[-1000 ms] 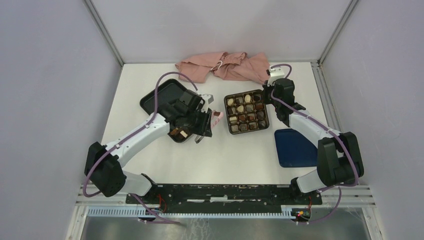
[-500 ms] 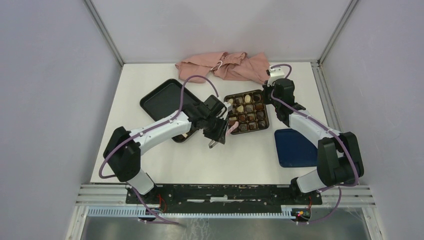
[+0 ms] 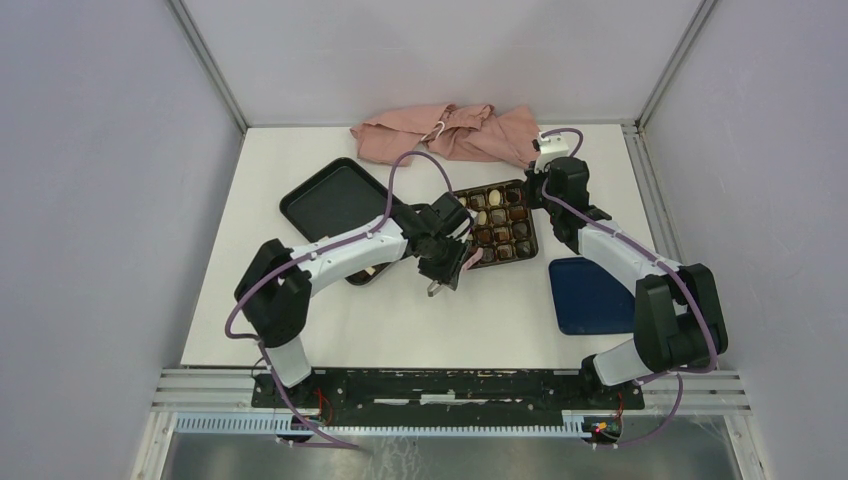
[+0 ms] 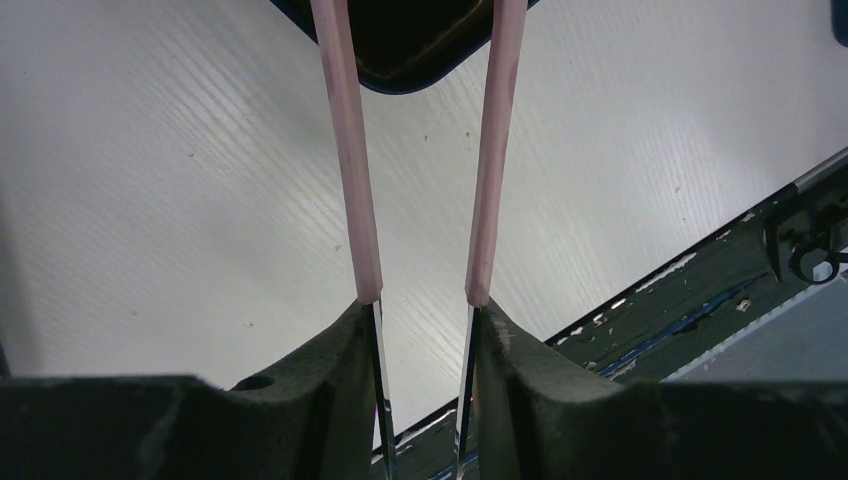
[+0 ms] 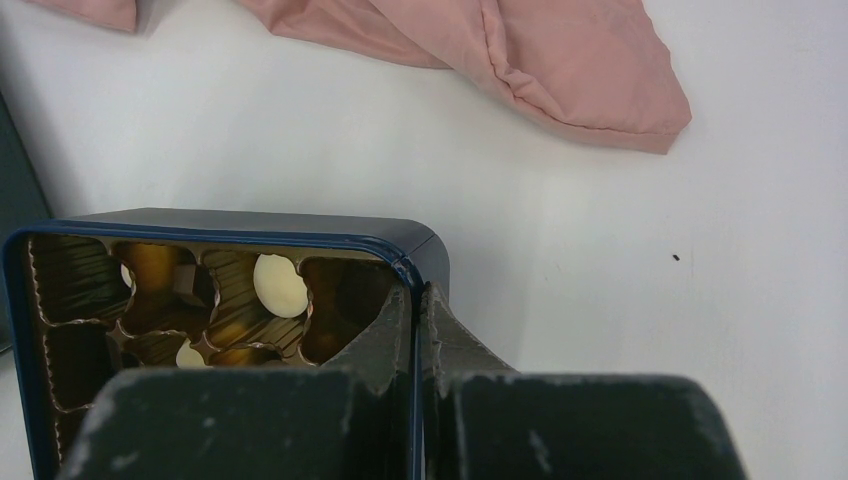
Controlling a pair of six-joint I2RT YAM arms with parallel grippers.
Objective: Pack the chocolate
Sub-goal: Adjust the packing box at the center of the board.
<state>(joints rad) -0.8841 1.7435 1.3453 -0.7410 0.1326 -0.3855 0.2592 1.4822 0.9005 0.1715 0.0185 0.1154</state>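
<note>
Most chocolate (image 3: 497,222) visible overhead only

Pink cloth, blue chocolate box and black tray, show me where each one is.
pink cloth (image 3: 400,140): top view, on its left fold.
blue chocolate box (image 5: 250,222): right wrist view, on its far outer wall.
black tray (image 3: 325,195): top view, on its bare floor.

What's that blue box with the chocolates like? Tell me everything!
The box is square, dark blue, maybe tin, open on top. A golden-brown gridded insert holds chocolates, dark, brown and cream. It sits flat on the white table before the pink cloth. The right gripper pinches its corner wall; the left gripper's pink tongs hang over its near edge.
</note>
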